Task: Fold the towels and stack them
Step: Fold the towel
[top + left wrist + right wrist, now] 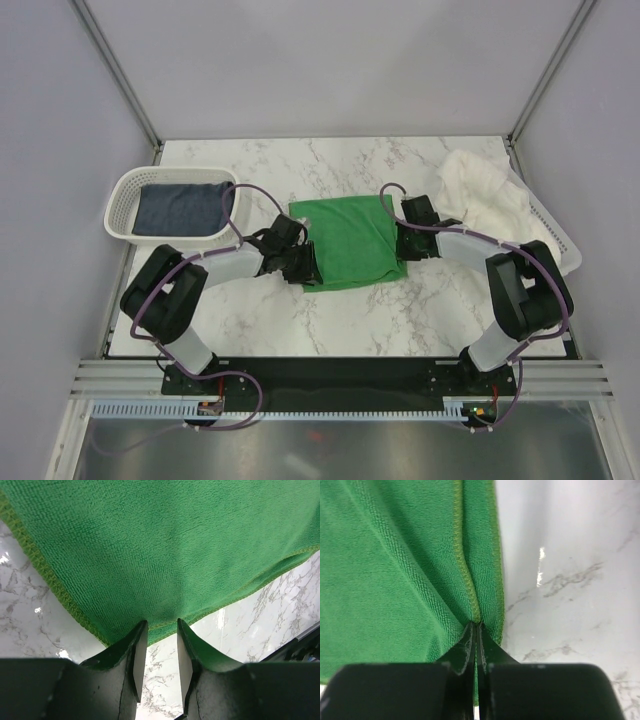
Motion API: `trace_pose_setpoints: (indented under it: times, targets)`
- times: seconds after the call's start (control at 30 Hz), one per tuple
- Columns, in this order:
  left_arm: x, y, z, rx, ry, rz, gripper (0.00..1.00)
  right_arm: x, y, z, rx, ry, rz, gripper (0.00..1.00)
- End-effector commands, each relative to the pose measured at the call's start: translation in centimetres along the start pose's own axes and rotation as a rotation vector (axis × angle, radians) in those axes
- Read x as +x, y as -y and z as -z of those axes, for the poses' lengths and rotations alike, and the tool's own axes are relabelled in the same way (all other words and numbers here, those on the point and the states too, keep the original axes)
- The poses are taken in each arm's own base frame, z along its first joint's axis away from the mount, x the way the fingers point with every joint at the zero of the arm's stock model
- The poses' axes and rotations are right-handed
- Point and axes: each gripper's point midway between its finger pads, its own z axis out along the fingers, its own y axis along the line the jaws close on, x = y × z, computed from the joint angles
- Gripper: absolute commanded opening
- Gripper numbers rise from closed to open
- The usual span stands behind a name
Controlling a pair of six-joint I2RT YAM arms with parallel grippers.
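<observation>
The bright green towel [345,240] lies folded on the middle of the marble table. My left gripper [302,264] is at its left edge, low over the table. In the left wrist view this gripper [161,625] is nearly shut; its tips reach the towel's [165,555] stitched hem with the hem between them. My right gripper [399,240] is at the towel's right edge. In the right wrist view it [476,626] is shut on a pinched fold of the green hem [465,570]. The navy towel [180,208] lies folded in the left basket. The white towel [485,185] is heaped at the back right.
A white perforated basket [118,200] stands at the back left with the navy towel inside. Another white basket [560,240] sits at the right edge, partly under the white towel. Metal frame posts rise at both back corners.
</observation>
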Motion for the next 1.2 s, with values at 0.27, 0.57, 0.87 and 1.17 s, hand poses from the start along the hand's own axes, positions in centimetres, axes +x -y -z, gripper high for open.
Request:
trace_pose_setpoints:
  times: [0.27,0.57,0.87,1.17]
  targets:
    - [0.2,-2.1,0.3,-0.115,0.010,-0.003,0.38,-2.8,2.5,2.0,0.155,0.057,0.048,0.00]
    - [-0.2,-1.3,0.7,-0.092,0.013,-0.009,0.38,-2.7,-0.9,2.3,-0.026,0.022,0.031,0.00]
    - [-0.1,-1.6,0.7,-0.110,0.001,-0.014,0.38,-2.7,0.8,3.3,0.040,-0.017,0.016,0.00]
    - [0.2,-1.7,0.6,-0.114,-0.008,-0.016,0.38,-3.2,0.8,3.5,0.055,-0.015,0.020,0.05]
